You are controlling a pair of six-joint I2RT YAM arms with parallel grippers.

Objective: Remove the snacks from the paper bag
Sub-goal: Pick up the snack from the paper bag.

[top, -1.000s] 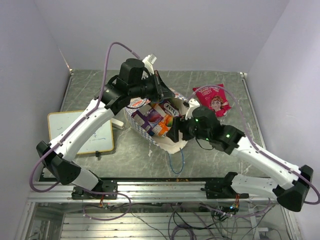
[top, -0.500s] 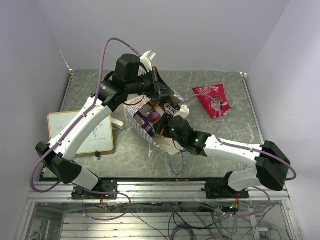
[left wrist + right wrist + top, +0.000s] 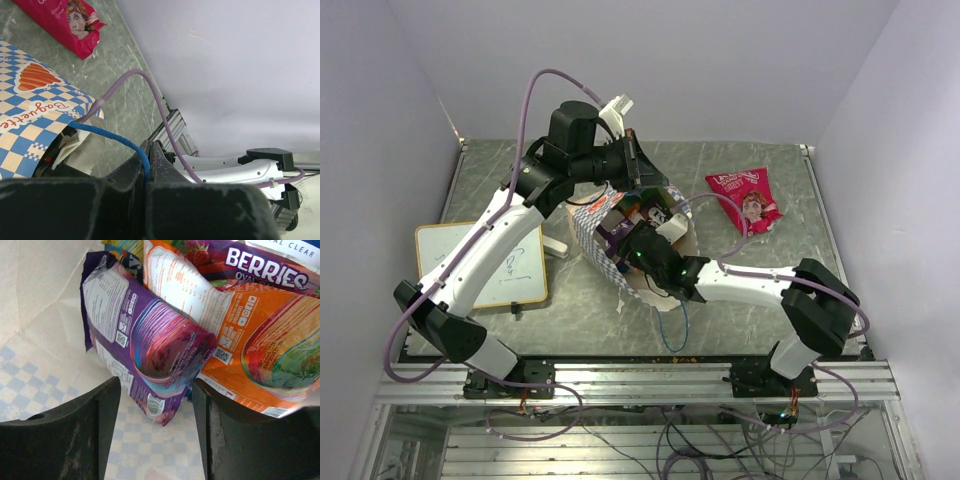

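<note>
The paper bag [image 3: 588,232] lies open on the table; its checked outside shows in the left wrist view [image 3: 30,107]. My left gripper [image 3: 638,168] is shut on the bag's blue cord handle [image 3: 117,141] and holds the mouth up. My right gripper [image 3: 156,412] is open inside the bag, its jaws on either side of the lower end of a purple snack packet [image 3: 145,352]. An orange packet [image 3: 245,340] and a berries packet [image 3: 260,270] lie beside it. A magenta-pink packet [image 3: 745,197] lies on the table right of the bag, also in the left wrist view [image 3: 62,22].
A white writing board [image 3: 485,265] lies at the table's left. A second blue cord handle [image 3: 672,325] trails toward the near edge. Purple cables loop over both arms. The metal rail [image 3: 640,375] runs along the front.
My right arm has reached left and deeper into the bag's mouth. My left gripper has kept hold of the handle, lifting it slightly.
</note>
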